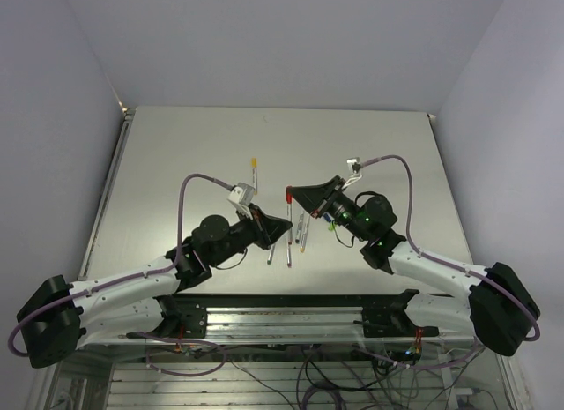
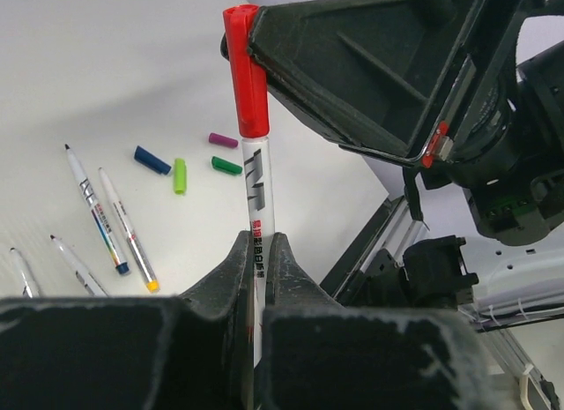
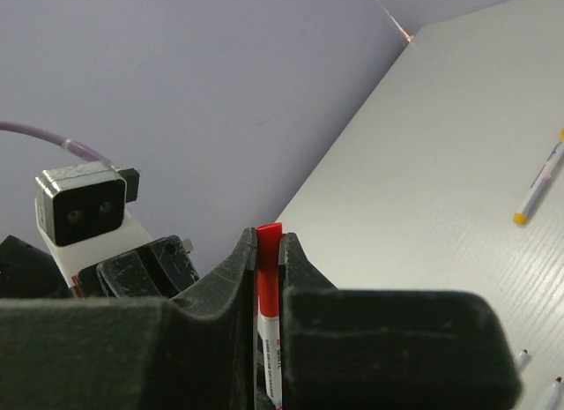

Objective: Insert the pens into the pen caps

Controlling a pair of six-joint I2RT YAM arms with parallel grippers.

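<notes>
My left gripper [image 2: 258, 242] is shut on the silvery barrel of a pen [image 2: 257, 190] and holds it above the table. A red cap [image 2: 245, 70] sits on the pen's top end. My right gripper [image 3: 267, 242] is shut on that red cap [image 3: 268, 269], with the barrel [image 3: 270, 357] running down between its fingers. In the top view the two grippers, left [image 1: 280, 225] and right [image 1: 294, 197], meet over the table's middle. Several uncapped pens [image 2: 92, 207] lie on the table. Blue [image 2: 152, 160], light green [image 2: 180, 175], magenta [image 2: 223, 140] and dark green [image 2: 226, 166] caps lie loose beside them.
A pen with a yellow end [image 1: 253, 174] lies apart, farther back on the table; it also shows in the right wrist view [image 3: 539, 185]. The loose pens [image 1: 289, 242] lie just below the grippers. The table's near edge has a metal rail [image 1: 291, 304].
</notes>
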